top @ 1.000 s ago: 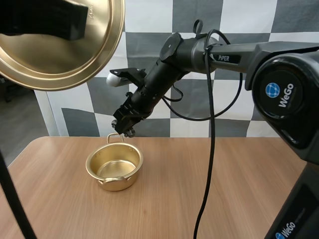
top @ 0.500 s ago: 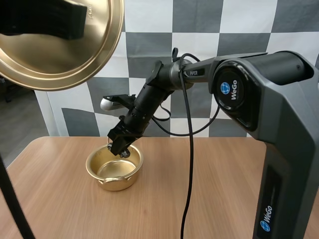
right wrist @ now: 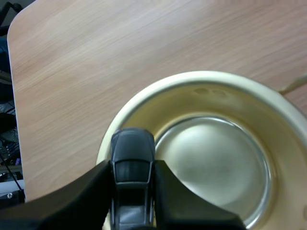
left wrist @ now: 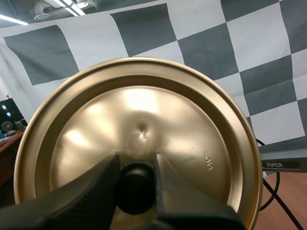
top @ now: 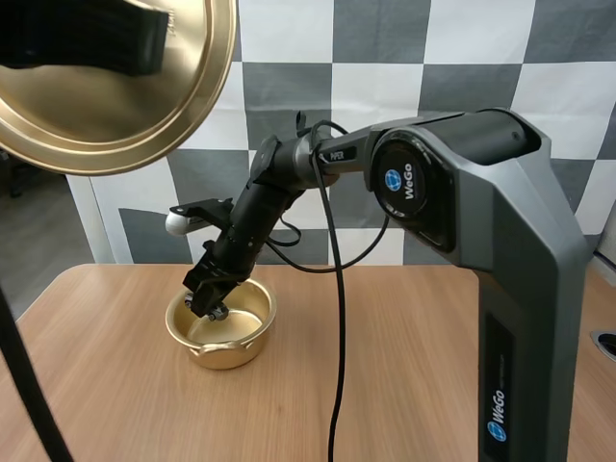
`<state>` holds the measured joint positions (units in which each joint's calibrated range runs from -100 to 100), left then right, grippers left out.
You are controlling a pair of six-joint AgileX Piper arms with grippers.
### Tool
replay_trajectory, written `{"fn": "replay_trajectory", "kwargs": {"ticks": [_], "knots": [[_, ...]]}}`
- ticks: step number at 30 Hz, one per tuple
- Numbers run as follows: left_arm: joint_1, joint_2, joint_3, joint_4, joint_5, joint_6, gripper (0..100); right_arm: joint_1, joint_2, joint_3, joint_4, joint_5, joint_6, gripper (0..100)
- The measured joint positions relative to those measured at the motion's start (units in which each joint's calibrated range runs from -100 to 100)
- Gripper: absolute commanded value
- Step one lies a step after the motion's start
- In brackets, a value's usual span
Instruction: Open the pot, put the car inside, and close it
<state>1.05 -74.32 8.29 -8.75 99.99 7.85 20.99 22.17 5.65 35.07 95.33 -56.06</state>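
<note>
The gold pot (top: 221,332) stands open on the wooden table (top: 404,366). My right gripper (top: 208,302) reaches down into the pot's mouth, shut on a small dark grey toy car (right wrist: 132,167). In the right wrist view the car hangs over the near rim of the pot (right wrist: 211,158), whose shiny bottom is bare. My left gripper (left wrist: 136,189) holds the gold lid (left wrist: 139,139) by its black knob (left wrist: 135,188), raised high above the table's left side. The top of the lid (top: 106,87) faces the high camera.
The pot has a thin wire handle at its back and a tab at its front. Bare wooden table surrounds it on all sides. The right arm (top: 452,192) arches over the table from the right.
My right gripper has come down and to the left with the car, from above the pot's back rim into its mouth. The lid stays held up.
</note>
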Motion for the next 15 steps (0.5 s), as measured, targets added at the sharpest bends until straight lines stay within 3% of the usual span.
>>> {"fn": "replay_trajectory", "kwargs": {"ticks": [15], "knots": [[0.0, 0.0, 0.0, 0.0, 0.0, 0.0, 0, 0.0, 6.6, -3.2, -2.8, -2.2, 0.1, 0]]}}
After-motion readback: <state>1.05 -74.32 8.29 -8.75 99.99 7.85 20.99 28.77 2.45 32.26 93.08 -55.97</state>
